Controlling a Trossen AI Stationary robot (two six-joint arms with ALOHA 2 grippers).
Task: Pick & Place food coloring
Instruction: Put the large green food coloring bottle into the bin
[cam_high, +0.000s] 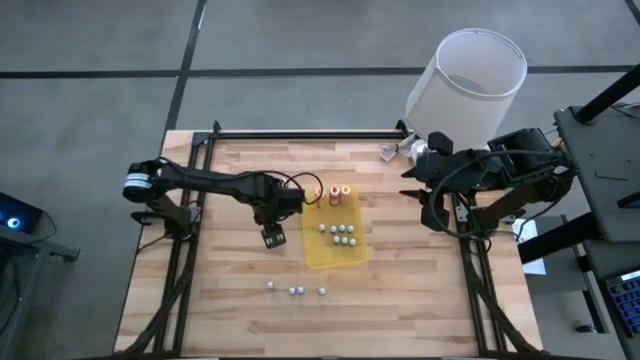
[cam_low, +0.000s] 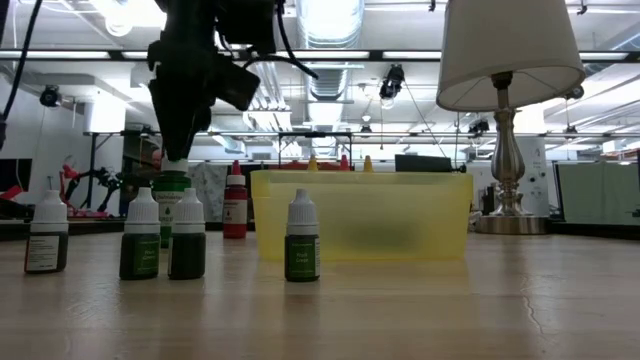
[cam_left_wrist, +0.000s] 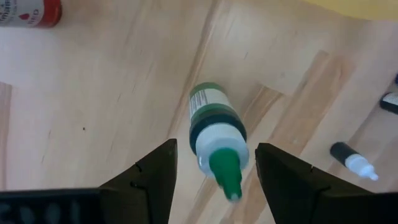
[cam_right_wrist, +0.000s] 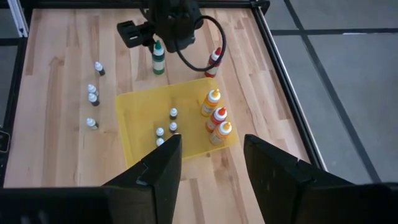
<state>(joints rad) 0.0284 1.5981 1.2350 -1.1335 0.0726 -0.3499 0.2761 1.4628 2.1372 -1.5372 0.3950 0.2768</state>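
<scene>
A green food-coloring bottle (cam_left_wrist: 213, 127) with a white collar and a green cap stands upright on the wooden table, left of the yellow tray (cam_high: 352, 256). My left gripper (cam_left_wrist: 214, 180) is open just above it, one finger on either side of the cap, apart from it. The bottle also shows in the right wrist view (cam_right_wrist: 158, 59) and in the low view (cam_low: 171, 205), under the left gripper (cam_low: 183, 130). A red bottle (cam_right_wrist: 214, 59) stands near the tray's far left corner. My right gripper (cam_right_wrist: 211, 177) is open and empty, waiting at the table's right (cam_high: 428, 195).
The tray (cam_right_wrist: 143, 118) holds three taller orange and red bottles (cam_right_wrist: 217, 117) at its far end and several tiny bottles (cam_right_wrist: 173, 121). Several tiny bottles (cam_high: 296, 290) stand on the table near the front edge. A lamp with a white shade (cam_high: 468, 85) stands at the far right.
</scene>
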